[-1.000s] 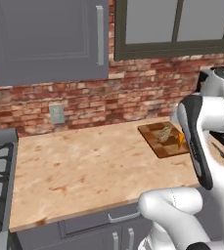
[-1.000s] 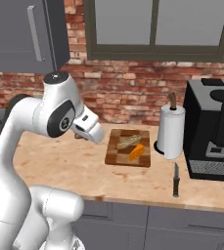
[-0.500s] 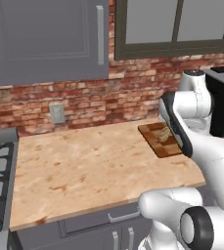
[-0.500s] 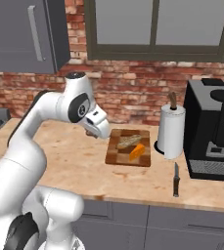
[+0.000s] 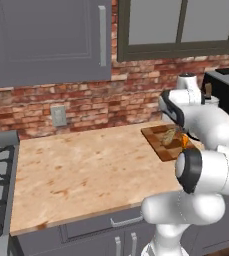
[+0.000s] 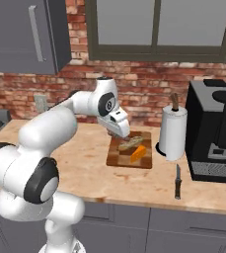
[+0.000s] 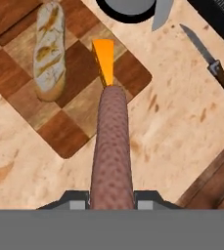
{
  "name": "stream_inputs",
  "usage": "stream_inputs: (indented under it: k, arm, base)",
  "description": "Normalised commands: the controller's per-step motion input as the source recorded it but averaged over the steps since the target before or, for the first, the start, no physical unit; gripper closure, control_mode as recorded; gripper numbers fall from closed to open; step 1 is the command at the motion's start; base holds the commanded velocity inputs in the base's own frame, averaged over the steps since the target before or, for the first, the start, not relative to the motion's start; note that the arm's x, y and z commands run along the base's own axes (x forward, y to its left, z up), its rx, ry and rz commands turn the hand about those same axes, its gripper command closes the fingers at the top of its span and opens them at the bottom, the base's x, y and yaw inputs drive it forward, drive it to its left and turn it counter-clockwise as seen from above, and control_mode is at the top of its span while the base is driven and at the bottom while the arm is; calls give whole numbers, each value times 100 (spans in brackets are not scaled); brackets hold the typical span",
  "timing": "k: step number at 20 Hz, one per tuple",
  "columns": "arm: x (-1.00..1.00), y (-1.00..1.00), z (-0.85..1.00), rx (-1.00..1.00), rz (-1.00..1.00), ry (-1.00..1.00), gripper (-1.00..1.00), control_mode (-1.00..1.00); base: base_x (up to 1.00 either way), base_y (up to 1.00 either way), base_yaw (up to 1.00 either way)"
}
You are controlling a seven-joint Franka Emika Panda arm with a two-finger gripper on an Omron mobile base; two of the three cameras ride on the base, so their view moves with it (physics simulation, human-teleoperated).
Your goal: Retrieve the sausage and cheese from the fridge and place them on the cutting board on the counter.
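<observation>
Bread on cutting board

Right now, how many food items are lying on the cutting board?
2: a bread loaf along the board's middle, and an orange cheese wedge beside it, nearer the paper towel roll. The sausage is in the gripper, above the board, not on it.

My two base cameras look forward and down from behind me, sharing the counter and cutting board. My hand camera looks closely down at the board.
</observation>
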Motion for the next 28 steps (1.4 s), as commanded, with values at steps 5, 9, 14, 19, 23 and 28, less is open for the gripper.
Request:
stream_inputs:
  k: [5, 9, 14, 19, 23, 28]
  arm:
    - [99, -20, -42, 2, 0, 4, 100, -100]
    - [82, -9, -44, 0, 0, 0, 100, -100]
    - [49, -27, -36, 0, 0, 0, 100, -100]
    - [15, -32, -31, 0, 0, 0, 100, -100]
    - [30, -13, -23, 2, 0, 0, 100, -100]
    - [33, -9, -24, 2, 0, 0, 100, -100]
  base:
    - [0, 0, 0]
    - [0, 0, 0]
    - [0, 0, 0]
    - [0, 0, 0]
    - [0, 0, 0]
    - [0, 0, 0]
